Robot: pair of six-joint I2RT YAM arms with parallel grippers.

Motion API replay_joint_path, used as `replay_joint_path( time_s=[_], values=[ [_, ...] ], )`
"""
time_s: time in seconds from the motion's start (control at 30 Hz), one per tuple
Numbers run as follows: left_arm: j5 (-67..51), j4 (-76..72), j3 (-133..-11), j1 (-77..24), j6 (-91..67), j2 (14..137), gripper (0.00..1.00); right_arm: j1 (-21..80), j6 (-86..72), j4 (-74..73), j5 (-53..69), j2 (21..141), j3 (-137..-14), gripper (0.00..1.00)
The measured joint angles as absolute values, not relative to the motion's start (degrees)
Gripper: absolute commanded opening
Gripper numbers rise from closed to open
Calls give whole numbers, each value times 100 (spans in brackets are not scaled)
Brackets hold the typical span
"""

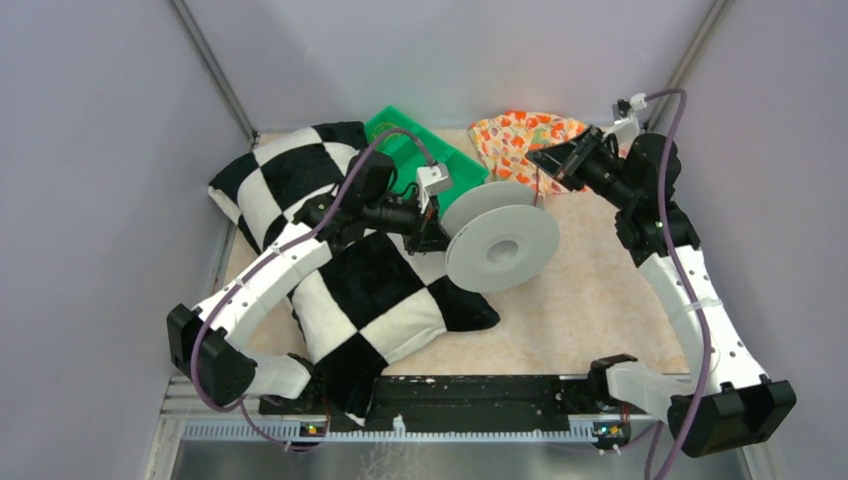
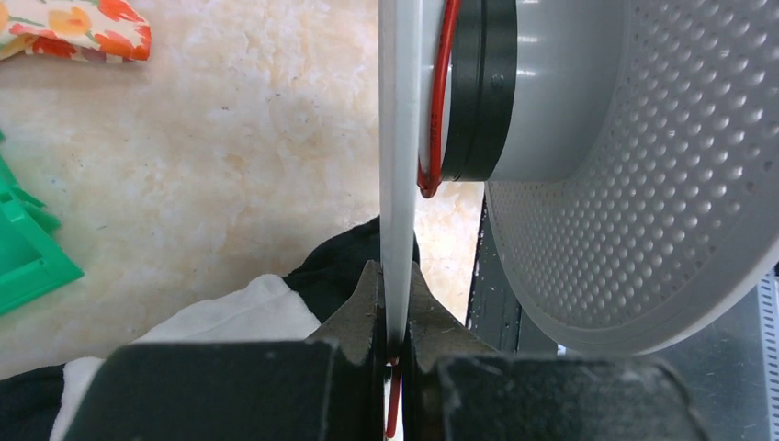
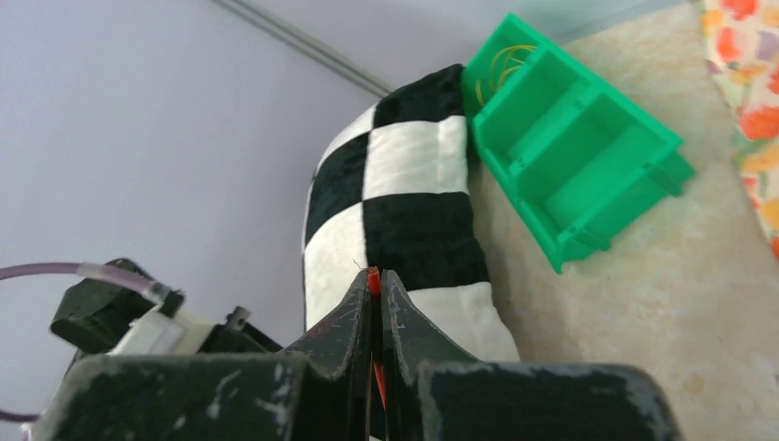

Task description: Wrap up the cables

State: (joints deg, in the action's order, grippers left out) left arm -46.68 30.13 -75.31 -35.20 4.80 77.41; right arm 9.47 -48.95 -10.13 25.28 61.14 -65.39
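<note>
While left end effector (image 2: 393, 276) clamps spool flange (image 2: 400, 138), right end effector (image 3: 374, 288) pinches cable (image 3: 373, 274) tip — between fingertips.

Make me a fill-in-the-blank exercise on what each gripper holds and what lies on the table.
1. The left gripper clamps one flange of the ____ spool.
2. The right gripper is shut on a thin ____ cable.
3. The compartmented bin beside the checkered pillow is ____.
Missing words: white; red; green.
</note>
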Motion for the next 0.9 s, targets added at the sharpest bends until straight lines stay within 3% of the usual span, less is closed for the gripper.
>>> replay_joint_path(
  time_s=[0.5,0.9],
  values=[
    [-3710,2633,-7476,-3717,-10,7918,0,3041,-3859,-1734,1372,6842,-7782,0],
    [-3148,2543,-7419,-3857,-836,8132,0,3465,-2978,-2259,478,7192,-7992,0]
  ],
)
